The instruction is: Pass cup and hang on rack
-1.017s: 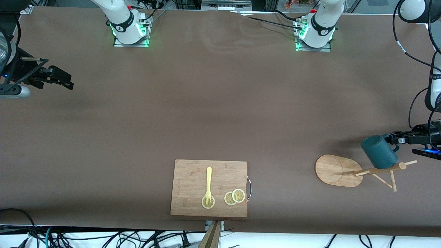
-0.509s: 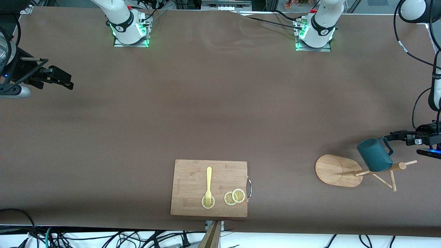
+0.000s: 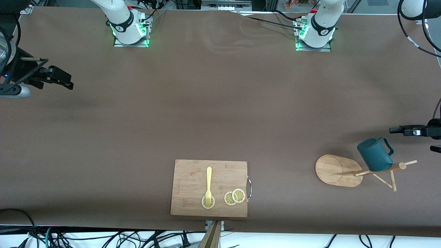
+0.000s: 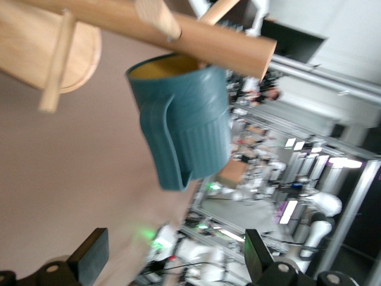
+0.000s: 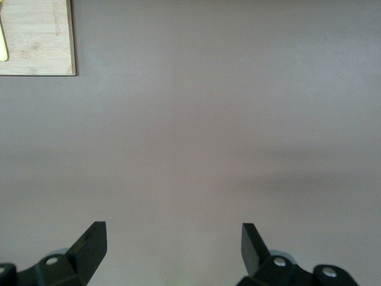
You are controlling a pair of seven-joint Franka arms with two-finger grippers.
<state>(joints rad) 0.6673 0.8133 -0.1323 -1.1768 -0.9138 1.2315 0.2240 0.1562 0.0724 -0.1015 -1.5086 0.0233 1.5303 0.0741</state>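
The dark teal cup [image 3: 373, 155] hangs on the bamboo rack [image 3: 336, 170] at the left arm's end of the table. Its mouth sits against the post and its handle sticks out free. In the left wrist view the cup [image 4: 184, 125] hangs under the rack's post [image 4: 202, 39], and a peg seems to enter its yellow mouth. My left gripper [image 3: 394, 130] is open and empty, clear of the handle; the left gripper [image 4: 174, 244] holds nothing between its fingers. My right gripper [image 3: 70, 83] waits open at the right arm's end, and in its wrist view the right gripper [image 5: 172, 235] is over bare table.
A wooden cutting board [image 3: 193, 179] lies near the table's front edge, with a yellow fork [image 3: 208, 184] and lemon slices [image 3: 234, 197] on it. A corner of the cutting board [image 5: 36, 36] shows in the right wrist view. Brown table cloth spreads between the arms.
My left gripper opened, let go of the cup's handle and drew back from the rack. The cup settled a little lower on the rack. The right arm has not moved.
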